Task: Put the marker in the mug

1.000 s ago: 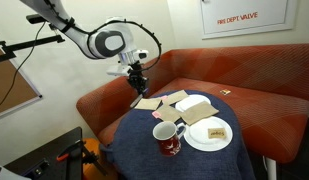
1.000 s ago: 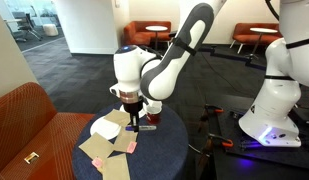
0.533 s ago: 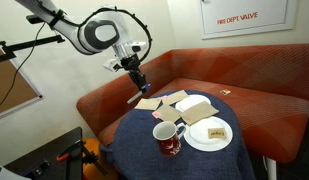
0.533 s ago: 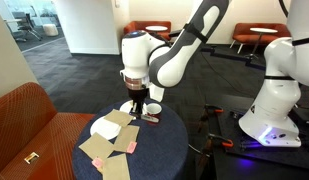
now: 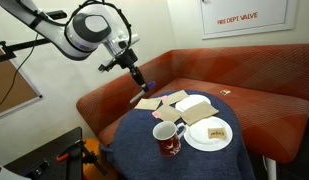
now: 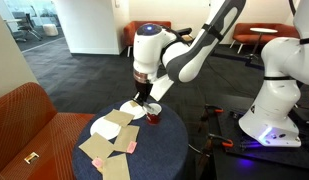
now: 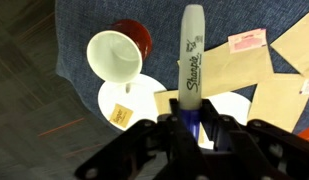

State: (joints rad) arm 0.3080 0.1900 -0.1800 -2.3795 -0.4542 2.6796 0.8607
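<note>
Currently gripper (image 7: 188, 124) is clamped on the Sharpie marker (image 7: 190, 60); fingers are closed against its lower barrel and the cap end points away from the wrist cam. Gripper hangs above the blue-covered round table (image 5: 129, 141). Dark red mug (image 7: 121, 52) stands upright on the table, next to the white plate (image 7: 144, 100) and apart from the marker.

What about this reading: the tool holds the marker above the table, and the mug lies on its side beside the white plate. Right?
Wrong: the mug stands upright beside the white plate, as an exterior view shows. The tool holds the marker.
</note>
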